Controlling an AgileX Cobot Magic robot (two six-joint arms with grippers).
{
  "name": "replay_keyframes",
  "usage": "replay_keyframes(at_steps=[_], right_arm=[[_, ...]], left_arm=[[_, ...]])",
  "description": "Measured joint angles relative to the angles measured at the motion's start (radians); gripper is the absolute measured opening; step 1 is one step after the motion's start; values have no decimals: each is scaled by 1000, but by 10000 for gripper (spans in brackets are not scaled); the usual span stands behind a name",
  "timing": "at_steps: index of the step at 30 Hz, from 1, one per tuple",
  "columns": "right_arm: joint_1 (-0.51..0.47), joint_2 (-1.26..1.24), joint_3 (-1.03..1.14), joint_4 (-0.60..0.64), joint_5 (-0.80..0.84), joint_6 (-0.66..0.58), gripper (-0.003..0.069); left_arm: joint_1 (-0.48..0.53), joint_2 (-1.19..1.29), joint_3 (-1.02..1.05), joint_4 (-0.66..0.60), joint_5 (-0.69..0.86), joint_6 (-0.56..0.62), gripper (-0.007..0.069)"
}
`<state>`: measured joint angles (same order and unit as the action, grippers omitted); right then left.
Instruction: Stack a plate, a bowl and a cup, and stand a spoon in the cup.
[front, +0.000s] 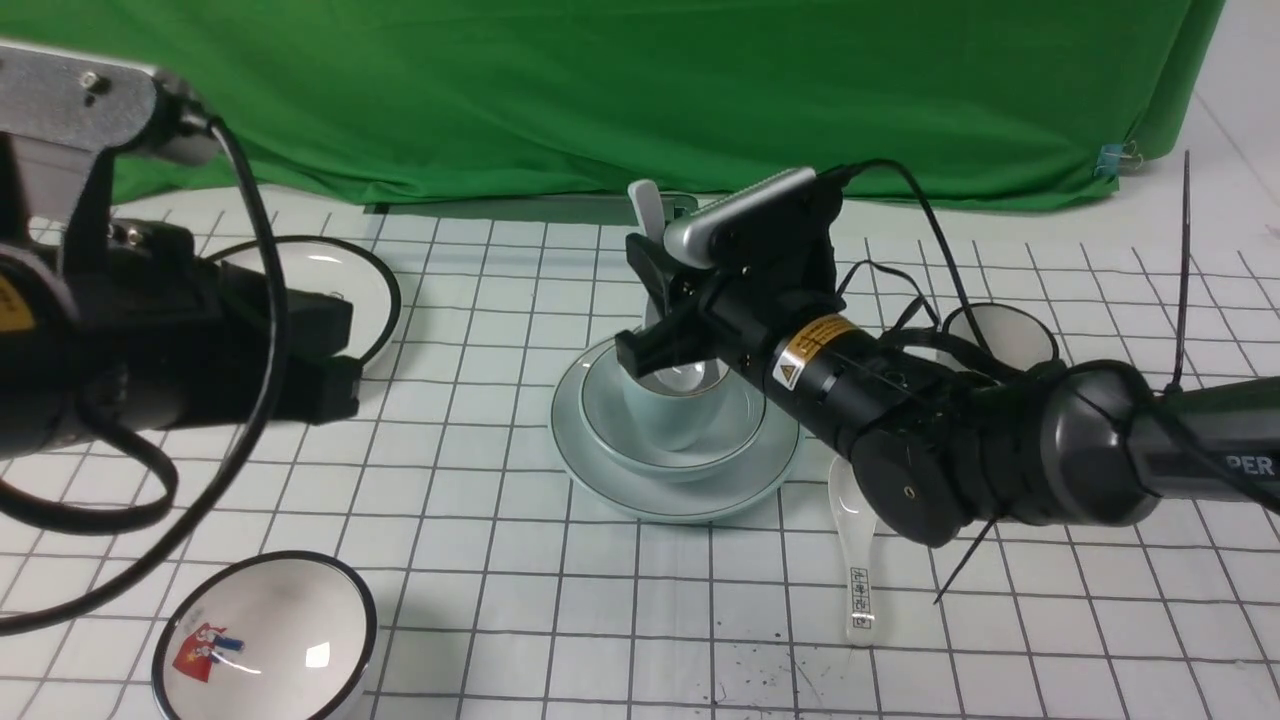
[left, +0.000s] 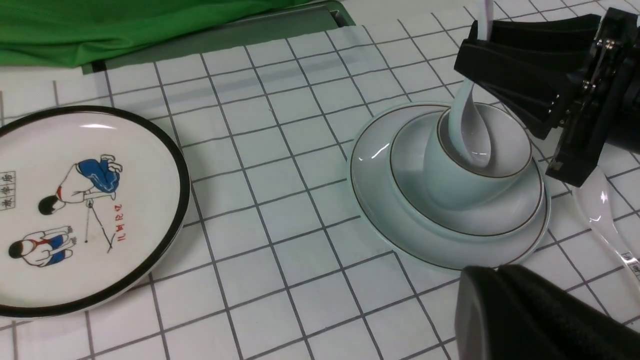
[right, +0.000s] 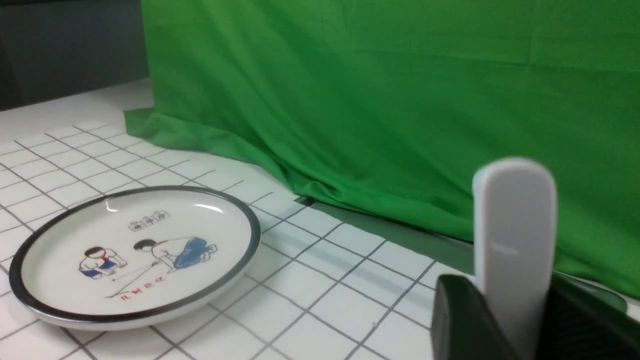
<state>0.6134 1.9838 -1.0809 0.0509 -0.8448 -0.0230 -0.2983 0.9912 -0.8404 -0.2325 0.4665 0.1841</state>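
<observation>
**gridfan:** Where's the spoon (left: 470, 140) actually sat? From the front view the handle tip gets shown, poking above the right gripper (front: 648, 305), and a bit of the scoop below it.

**potwatcher:** That's cleared up by the left wrist view. The scoop is seen down inside the cup (left: 450, 185), with the handle leaning up out of it. The cup is sat in the bowl (left: 505, 215) and the bowl on the plate (left: 382, 215), all mid-way across the gridded table (front: 500, 560). The handle is clamped by the right gripper. That's best shown in the right wrist view, where it's stood upright between two dark fingers (right: 462, 325).

**gridfan:** And the left gripper (front: 335, 352)?

**potwatcher:** It's held off at 9 o'clock of the stack. It's shut, tbh. Two things are only shown up front: a picture bowl (front: 265, 640) at 7 o'clock and a white cup (front: 1000, 335) at 3, half hidden behind the right arm (front: 900, 420). A lettered spoon (front: 858, 580) is laid flat at 5, and a cartoon plate (front: 340, 275) at 10.
</observation>
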Motion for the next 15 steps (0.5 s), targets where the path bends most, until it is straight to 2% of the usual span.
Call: replay_keyframes(at_steps=[4,8,15], right_arm=[[0,-22,1,0,10,0,323],[0,-93,1,0,103,0,324],[0,-434,1,1,569,-32,62]], left_arm=[[0,-43,38,0,6,-5,-31],[0,-120,103,1,5,-33,-31],[0,-459,286,22,1,-76,-31]])
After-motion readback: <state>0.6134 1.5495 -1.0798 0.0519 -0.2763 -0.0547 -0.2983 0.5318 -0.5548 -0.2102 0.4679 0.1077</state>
